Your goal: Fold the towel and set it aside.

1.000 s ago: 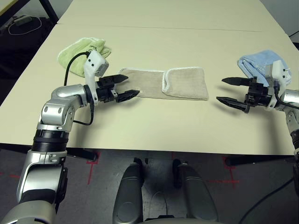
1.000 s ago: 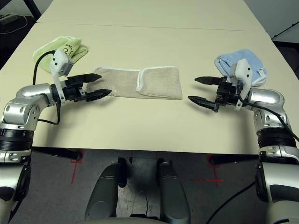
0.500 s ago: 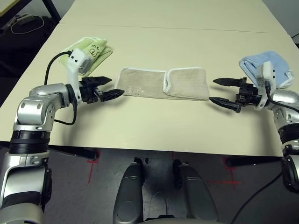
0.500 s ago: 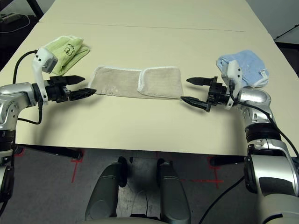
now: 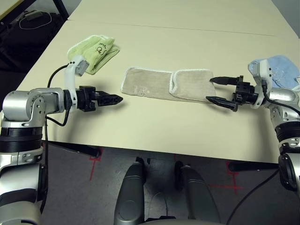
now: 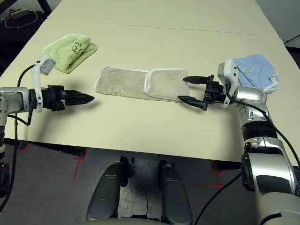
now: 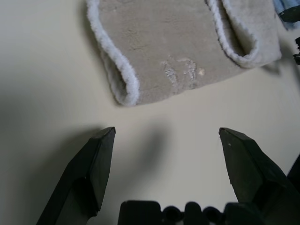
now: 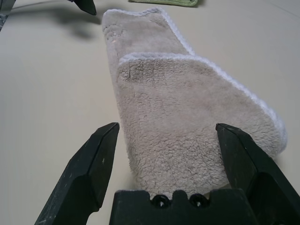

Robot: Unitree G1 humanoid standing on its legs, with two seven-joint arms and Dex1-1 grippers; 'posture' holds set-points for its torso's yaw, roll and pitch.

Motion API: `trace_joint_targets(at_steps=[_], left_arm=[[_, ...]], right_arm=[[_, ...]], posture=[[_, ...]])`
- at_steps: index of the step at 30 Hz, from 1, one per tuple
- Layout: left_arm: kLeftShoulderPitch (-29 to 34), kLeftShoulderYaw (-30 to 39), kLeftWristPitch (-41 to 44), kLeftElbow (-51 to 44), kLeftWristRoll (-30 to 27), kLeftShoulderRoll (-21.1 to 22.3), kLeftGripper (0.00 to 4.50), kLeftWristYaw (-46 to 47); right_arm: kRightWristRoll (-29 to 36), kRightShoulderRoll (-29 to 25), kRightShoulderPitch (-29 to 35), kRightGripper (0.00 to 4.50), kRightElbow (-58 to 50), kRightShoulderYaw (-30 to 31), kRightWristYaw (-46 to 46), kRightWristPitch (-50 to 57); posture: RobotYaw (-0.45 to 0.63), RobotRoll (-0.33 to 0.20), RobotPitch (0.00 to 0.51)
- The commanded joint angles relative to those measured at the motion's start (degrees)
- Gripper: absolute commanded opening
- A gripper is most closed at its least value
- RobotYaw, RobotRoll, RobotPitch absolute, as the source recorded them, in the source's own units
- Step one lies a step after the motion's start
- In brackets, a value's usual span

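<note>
Both hands spread and empty at either end of the towel.

The towel (image 5: 165,84) lies flat across the middle of the desk (image 5: 187,42), folded into a long strip with its right part lapped over the rest. The right hand (image 5: 216,90) has its fingers spread wide at the towel's right end, one finger on either side of that end, and grips nothing. The left hand (image 5: 112,99) is also spread, empty, near the towel's left end but apart from it. A green towel (image 5: 93,51) lies at the far left, a blue towel (image 5: 281,70) at the far right.
</note>
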Motion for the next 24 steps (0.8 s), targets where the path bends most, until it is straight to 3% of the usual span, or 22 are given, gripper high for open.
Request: trace_joint_targets(at_steps=[1, 10, 19, 24], left_arm=[[-0.6, -0.2, 0.4, 0.0, -0.8, -0.2, 4.5, 1.1], [-0.5, -2.8, -1.3, 2.0, -0.2, -2.3, 4.5, 2.5], [-0.2, -5.9, -2.1, 4.1, 0.8, 0.2, 4.5, 1.4], [-1.0, -4.5, -2.2, 5.8, 0.3, -1.4, 4.5, 2.7]], right_arm=[[-0.5, -0.5, 0.9, 4.49, 0.2, 0.0, 0.2, -0.7], [-0.4, -0.9, 1.1, 4.49, -1.0, -0.4, -0.8, -0.6], [-0.3, -0.9, 0.7, 4.49, -1.8, -0.3, -1.2, -0.3], [-0.3, -1.1, 1.1, 4.49, -2.4, -0.3, -1.3, -0.3]], posture=[[0.09, 0.0, 0.263], [0.08, 0.0, 0.257], [0.07, 0.0, 0.253], [0.07, 0.0, 0.252]])
